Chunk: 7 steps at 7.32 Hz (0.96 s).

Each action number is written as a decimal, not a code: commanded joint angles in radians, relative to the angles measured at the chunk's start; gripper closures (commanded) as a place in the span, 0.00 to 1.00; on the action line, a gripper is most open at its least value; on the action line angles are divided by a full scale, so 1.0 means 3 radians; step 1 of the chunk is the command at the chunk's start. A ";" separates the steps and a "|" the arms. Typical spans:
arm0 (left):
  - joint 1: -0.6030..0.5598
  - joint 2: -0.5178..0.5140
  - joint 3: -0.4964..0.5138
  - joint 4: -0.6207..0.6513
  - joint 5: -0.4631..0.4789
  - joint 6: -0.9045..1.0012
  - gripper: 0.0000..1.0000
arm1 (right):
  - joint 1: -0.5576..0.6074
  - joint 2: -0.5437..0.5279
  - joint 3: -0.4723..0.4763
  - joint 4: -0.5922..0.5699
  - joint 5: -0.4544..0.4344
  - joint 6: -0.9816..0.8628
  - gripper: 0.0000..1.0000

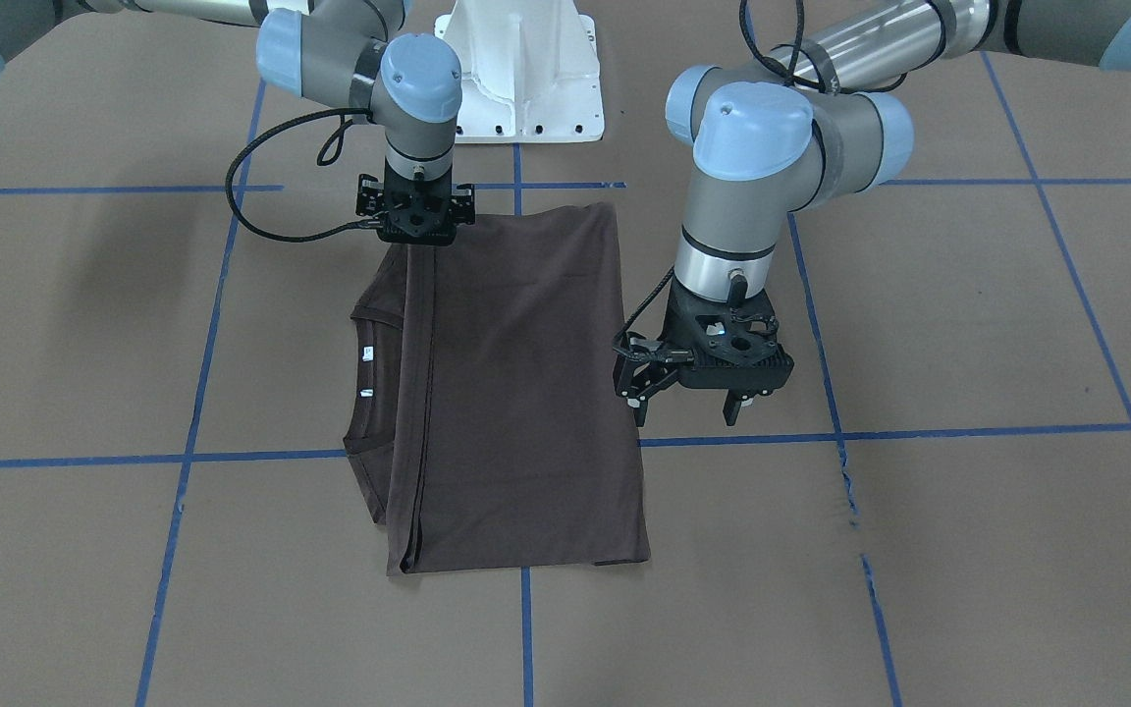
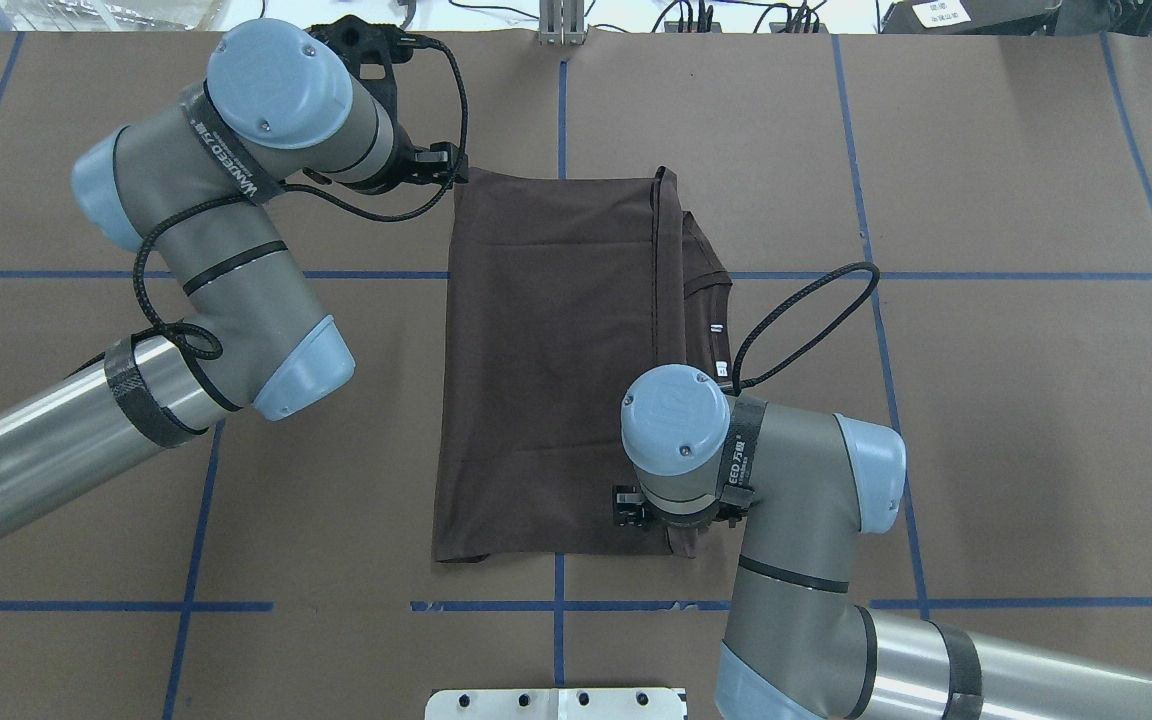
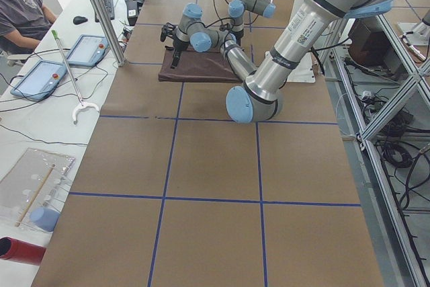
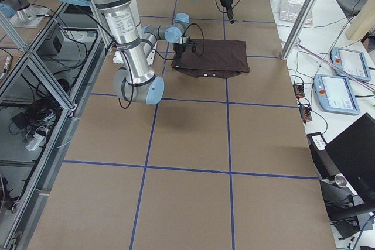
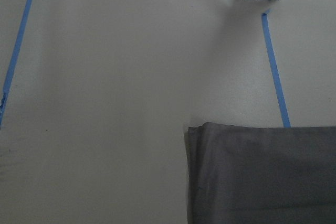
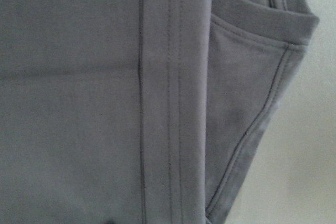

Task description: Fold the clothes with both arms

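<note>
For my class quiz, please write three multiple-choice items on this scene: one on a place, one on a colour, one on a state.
1. The right gripper is above: A) a corner of the shirt; B) a plate; C) bare table.
2. The lines on the table are: A) red; B) blue; C) yellow.
3. The left gripper is: A) shut on the shirt; B) shut on a pen; C) open and empty.

1 A, it sits over the shirt's corner; 2 B, blue lines cross the brown table; 3 C, its jaws stand apart, holding nothing.
</note>
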 commanded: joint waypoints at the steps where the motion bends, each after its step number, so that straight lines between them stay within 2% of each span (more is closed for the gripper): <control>1: 0.0000 0.0000 0.0001 0.0000 0.0000 -0.0006 0.00 | 0.0000 -0.0029 -0.0010 -0.0019 -0.0003 -0.0015 0.00; 7: 0.0005 -0.0010 -0.0004 -0.0005 0.0000 -0.0016 0.00 | 0.0132 -0.0054 0.0026 -0.0223 -0.0003 -0.0152 0.00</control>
